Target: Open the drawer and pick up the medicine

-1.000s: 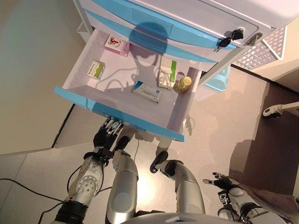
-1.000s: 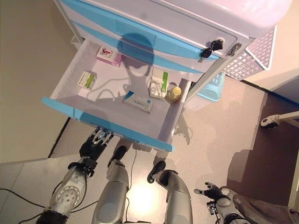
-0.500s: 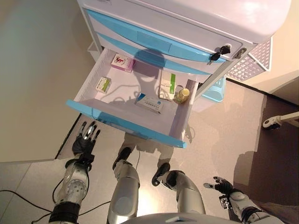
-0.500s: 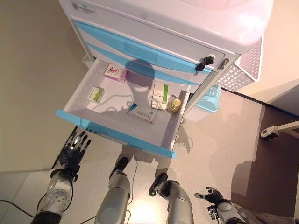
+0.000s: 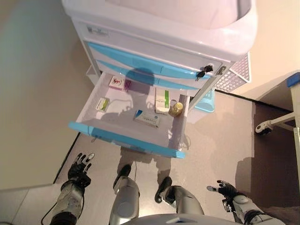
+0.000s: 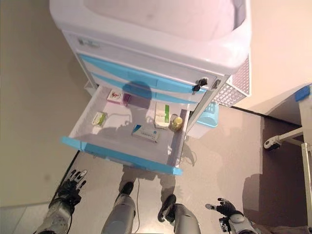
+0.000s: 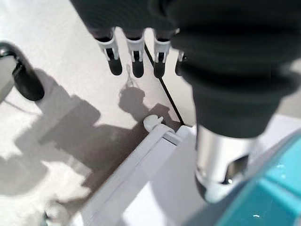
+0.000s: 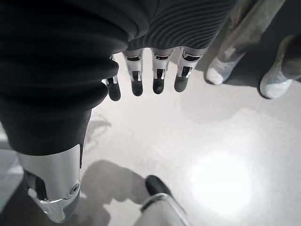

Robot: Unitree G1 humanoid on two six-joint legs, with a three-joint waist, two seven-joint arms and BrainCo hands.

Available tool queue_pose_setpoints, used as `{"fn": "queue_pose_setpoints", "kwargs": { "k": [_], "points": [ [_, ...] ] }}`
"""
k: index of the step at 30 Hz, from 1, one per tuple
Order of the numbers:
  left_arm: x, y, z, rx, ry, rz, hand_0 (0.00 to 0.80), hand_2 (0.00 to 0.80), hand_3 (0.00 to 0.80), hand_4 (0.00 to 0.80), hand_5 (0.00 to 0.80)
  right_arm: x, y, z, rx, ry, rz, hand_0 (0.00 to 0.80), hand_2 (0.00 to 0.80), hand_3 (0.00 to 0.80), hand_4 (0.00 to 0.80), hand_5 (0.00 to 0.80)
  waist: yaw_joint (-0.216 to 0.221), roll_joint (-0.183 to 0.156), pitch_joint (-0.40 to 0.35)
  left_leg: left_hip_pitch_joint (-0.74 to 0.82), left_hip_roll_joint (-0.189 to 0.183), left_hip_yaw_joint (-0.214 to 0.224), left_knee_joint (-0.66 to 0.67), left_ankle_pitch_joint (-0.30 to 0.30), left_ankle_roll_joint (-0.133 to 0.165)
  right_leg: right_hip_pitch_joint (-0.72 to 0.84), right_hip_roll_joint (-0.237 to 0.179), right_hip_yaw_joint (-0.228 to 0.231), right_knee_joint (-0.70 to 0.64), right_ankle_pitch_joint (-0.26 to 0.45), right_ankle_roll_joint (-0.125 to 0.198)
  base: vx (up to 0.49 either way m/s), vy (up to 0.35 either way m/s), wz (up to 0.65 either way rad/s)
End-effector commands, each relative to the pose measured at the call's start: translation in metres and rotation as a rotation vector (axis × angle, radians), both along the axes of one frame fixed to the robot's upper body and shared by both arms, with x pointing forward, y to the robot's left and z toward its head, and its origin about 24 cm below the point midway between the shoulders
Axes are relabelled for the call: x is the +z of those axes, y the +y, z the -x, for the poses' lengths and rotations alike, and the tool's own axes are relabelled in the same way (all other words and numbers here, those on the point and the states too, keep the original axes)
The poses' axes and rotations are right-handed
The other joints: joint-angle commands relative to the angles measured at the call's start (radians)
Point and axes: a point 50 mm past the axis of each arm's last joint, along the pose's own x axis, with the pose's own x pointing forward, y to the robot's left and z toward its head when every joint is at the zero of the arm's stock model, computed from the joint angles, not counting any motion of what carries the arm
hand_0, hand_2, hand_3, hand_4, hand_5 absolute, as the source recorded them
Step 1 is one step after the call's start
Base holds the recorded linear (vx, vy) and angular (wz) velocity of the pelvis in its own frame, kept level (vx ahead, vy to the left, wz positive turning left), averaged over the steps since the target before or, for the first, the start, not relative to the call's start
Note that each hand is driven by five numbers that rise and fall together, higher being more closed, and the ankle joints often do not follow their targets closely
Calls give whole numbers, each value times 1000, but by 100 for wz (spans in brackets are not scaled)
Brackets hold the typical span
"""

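Left hand (image 5: 79, 165) well above the floor, fingers spread and straight, holding nothing, well short of the drawer front. Right hand (image 5: 225, 190) low at the far right, fingers loosely extended, empty, idle. A person's shoes (image 8: 242, 75) show past the right hand's fingers in its wrist view.

Drawer (image 5: 126, 139) stands pulled out of the cart (image 5: 159, 42), blue front toward the robot. So the opening step looks done; picking has not begun.

Medicine lies inside the drawer, none in either hand:
- green box (image 5: 101, 103), near the left wall
- flat blue-and-white box (image 5: 147, 119), mid-floor, nearest the front
- pink box (image 5: 119, 83), back left
- white-and-green box (image 5: 162, 100), back right
- small yellow bottle (image 5: 176, 109), just beside that box, close to the right wall

Beyond: keys (image 5: 205, 72) hang in the cart's lock; a white mesh basket (image 5: 233, 77) on its right side.

Risks, as I judge them:
- Both hands sit short of the drawer front; a straight reach forward could knock the front and push it shut.
- Bottle is upright and round: a nudge could tip or roll it.
- Flat box lies low on the floor; fingers may slide it rather than lift.
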Motion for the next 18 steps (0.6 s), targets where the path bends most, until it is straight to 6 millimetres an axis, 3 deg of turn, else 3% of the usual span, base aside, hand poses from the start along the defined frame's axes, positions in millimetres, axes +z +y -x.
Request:
{"fn": "queue_pose_setpoints", "kwargs": {
  "k": [1,3,5,10,12,16,18],
  "points": [
    [-1,14,11,-15,66,-99,0,0,0,0,0,4,-18,9,-50,15,38,0,0,0,0,0,-33,-1,-15,-31,-80,29,-141,180,90,135,34,-8,-142,73,84,119,107,-31],
    [-5,14,15,-29,101,-118,0,0,0,0,0,4,-19,9,-56,16,40,0,0,0,0,0,-39,2,-26,-12,-77,35,-160,186,92,154,36,-4,-171,86,88,100,90,-25],
    [-23,9,37,-60,251,-127,0,0,0,0,0,2,-19,15,-89,25,35,0,0,0,0,0,-64,7,-77,66,-74,70,-216,182,97,214,41,27,-252,115,104,174,141,-30],
    [-34,6,52,-115,364,-161,0,0,0,0,0,3,-21,15,-112,19,33,0,0,0,0,0,-76,9,-110,129,-75,106,-263,174,105,260,42,63,-311,141,118,115,94,-38],
    [-42,4,68,-186,476,-195,0,0,0,0,0,4,-17,8,-113,-12,17,0,0,0,0,0,-85,9,-141,167,-73,136,-293,167,110,283,39,92,-352,161,127,109,105,-30],
    [-46,4,80,-222,550,-225,0,0,0,0,0,6,-16,0,-139,-60,4,0,0,0,0,0,-88,8,-163,195,-69,165,-318,163,113,300,34,116,-387,184,135,57,73,-39],
    [-48,4,86,-277,604,-264,0,0,0,0,0,12,-15,-14,-155,-128,-9,0,0,0,0,0,-91,7,-180,207,-66,191,-330,159,114,304,31,138,-415,203,141,35,80,-16]
  ]
}}
